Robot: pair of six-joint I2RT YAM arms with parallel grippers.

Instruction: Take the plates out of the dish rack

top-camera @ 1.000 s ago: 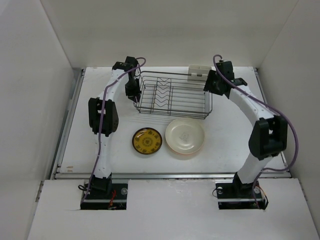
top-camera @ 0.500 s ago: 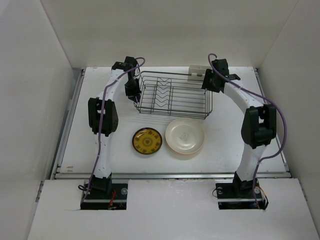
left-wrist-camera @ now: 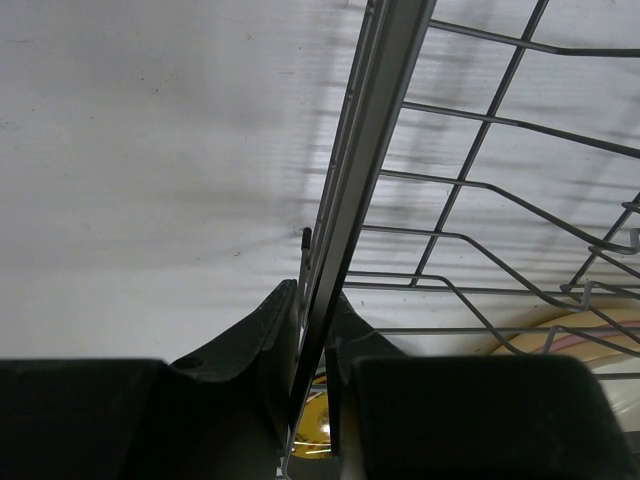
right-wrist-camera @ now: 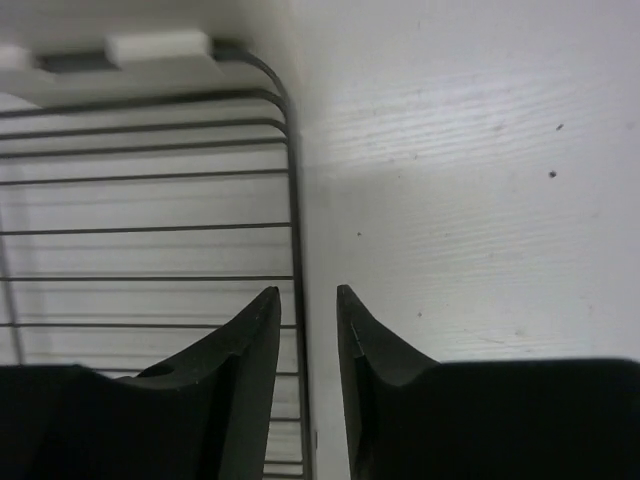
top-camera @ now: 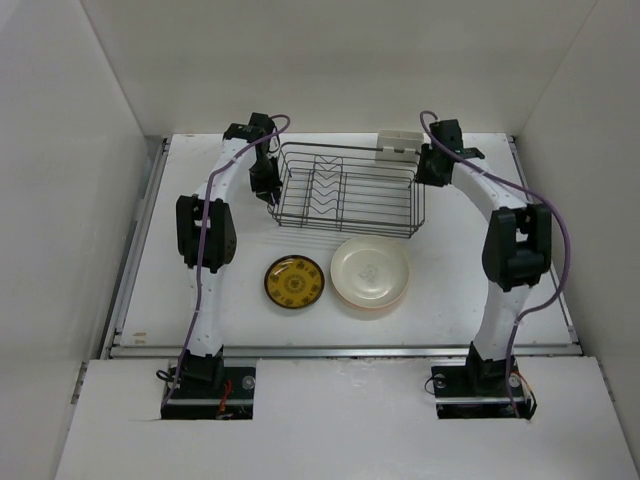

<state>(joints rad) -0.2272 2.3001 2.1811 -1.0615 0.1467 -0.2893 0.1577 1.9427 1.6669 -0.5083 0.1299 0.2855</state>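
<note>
Top cam: high at the near side, looking down on the whole worktop (top-camera: 450, 290). Wrist cams: close-up past their own fingers (left-wrist-camera: 260, 340), each on an opposite dish rack (top-camera: 350, 215) rim. Top view covers both.

Black wire rack (top-camera: 350, 222); amber-brown patterned plate (top-camera: 294, 282); cream plate (top-camera: 370, 272), perhaps pink beneath.

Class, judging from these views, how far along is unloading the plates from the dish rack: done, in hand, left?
Done: the dish rack looks empty from above; the amber-brown plate and the cream plate lie on the table before it. In hand: the left gripper is clamped on the rack's rim; the right gripper straddles the opposite rim, jaws apart. Left: seemingly no plates to lift.
</note>
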